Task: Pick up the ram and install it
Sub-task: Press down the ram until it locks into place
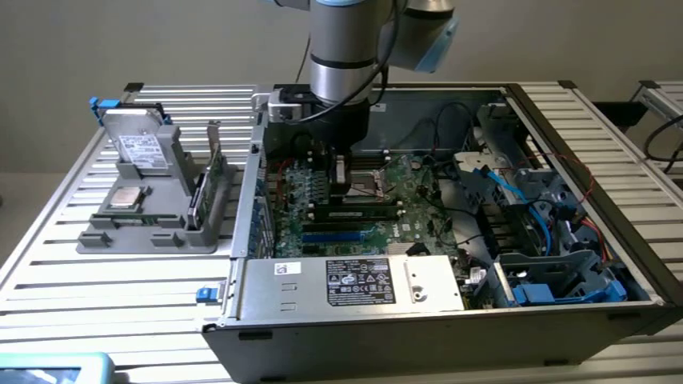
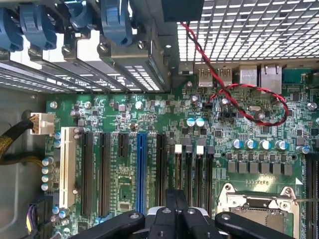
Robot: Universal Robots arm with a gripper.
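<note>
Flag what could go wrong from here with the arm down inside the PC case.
1. The end effector, fingers shut, hangs low over the green motherboard; a small drift could knock its silver capacitors.
2. The twisted red-and-black wire loops loosely above the board and could snag.
3. A long green RAM stick already sits in the black slots beneath the arm; whether it is fully seated is unclear.

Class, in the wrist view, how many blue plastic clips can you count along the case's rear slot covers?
4 blue clips, side by side in one row beyond the motherboard: first, second, third, fourth. More may lie outside the frame.
</note>
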